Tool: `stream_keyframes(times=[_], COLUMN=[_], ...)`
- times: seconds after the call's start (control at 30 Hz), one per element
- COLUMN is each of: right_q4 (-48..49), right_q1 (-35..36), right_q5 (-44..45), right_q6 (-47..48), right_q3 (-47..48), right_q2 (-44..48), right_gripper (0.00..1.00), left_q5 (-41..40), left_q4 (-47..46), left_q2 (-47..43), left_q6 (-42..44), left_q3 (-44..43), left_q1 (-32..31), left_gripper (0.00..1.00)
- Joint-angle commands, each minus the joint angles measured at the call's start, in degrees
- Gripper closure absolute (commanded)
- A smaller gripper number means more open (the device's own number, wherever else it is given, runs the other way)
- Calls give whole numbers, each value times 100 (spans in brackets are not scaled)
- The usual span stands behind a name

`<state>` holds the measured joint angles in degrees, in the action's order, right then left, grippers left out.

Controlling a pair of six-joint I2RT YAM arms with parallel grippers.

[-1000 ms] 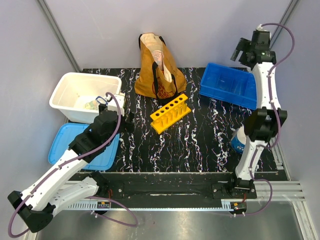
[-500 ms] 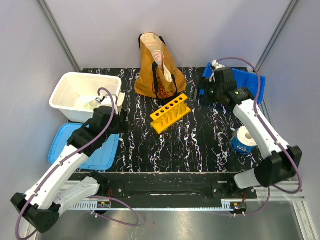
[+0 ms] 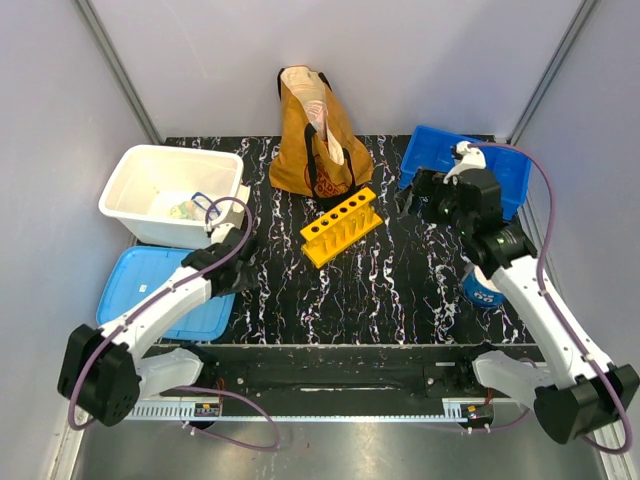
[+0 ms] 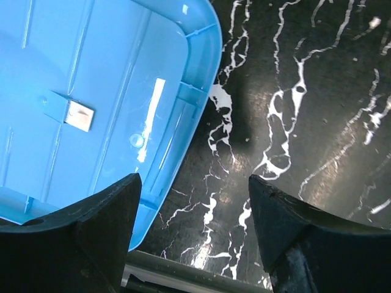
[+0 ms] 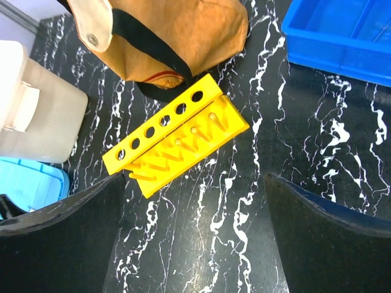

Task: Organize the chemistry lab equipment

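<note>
The yellow six-hole test-tube rack (image 3: pixel 340 227) lies on the black marbled table, its holes empty; it also shows in the right wrist view (image 5: pixel 174 134). My right gripper (image 3: pixel 415 195) hovers open and empty to the right of the rack, which sits at the upper left between the jaws in its wrist view (image 5: pixel 195 180). My left gripper (image 3: pixel 237 272) is open and empty over the table beside the right edge of the blue lid (image 4: pixel 91 91), its jaws wide apart (image 4: pixel 192 183). No tubes or blue stick show on the table.
A mustard-brown tote bag (image 3: pixel 315 135) stands behind the rack. A white tub (image 3: pixel 140 175) at back left holds small unclear items. A blue bin (image 3: pixel 490 170) is at back right. A blue lid (image 3: pixel 150 290) lies at front left, and a blue-and-white roll (image 3: pixel 485 287) at right.
My right arm swung down from the far back right corner to just right of the rack. My left arm stretched flatter, its gripper now lower by the lid's right edge.
</note>
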<state>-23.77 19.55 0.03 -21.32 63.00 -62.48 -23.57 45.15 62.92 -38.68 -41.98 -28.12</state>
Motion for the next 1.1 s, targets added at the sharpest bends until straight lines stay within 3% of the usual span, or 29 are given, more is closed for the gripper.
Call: stream_keyframes(times=[0.0,0.57,0.87,1.07], right_q4=[584,364,399,382], right_q1=[14,14,22,5], right_q5=[234,454,524,392], right_q6=[-30,199,181,40], right_q3=[-165,-464,-719,-860], right_q2=[438,1203,1273,1291], right_gripper=[1,1,2,2], left_q5=[-455,168,556,547], left_q4=[-181,-990,-938,-823], left_q2=[300,1161,1285,1372], left_q6=[-588,-764,-931,-1133], left_q3=[-56,489,533,383], left_q1=[34,26,-79,-527], left_gripper=[26,37,58,75])
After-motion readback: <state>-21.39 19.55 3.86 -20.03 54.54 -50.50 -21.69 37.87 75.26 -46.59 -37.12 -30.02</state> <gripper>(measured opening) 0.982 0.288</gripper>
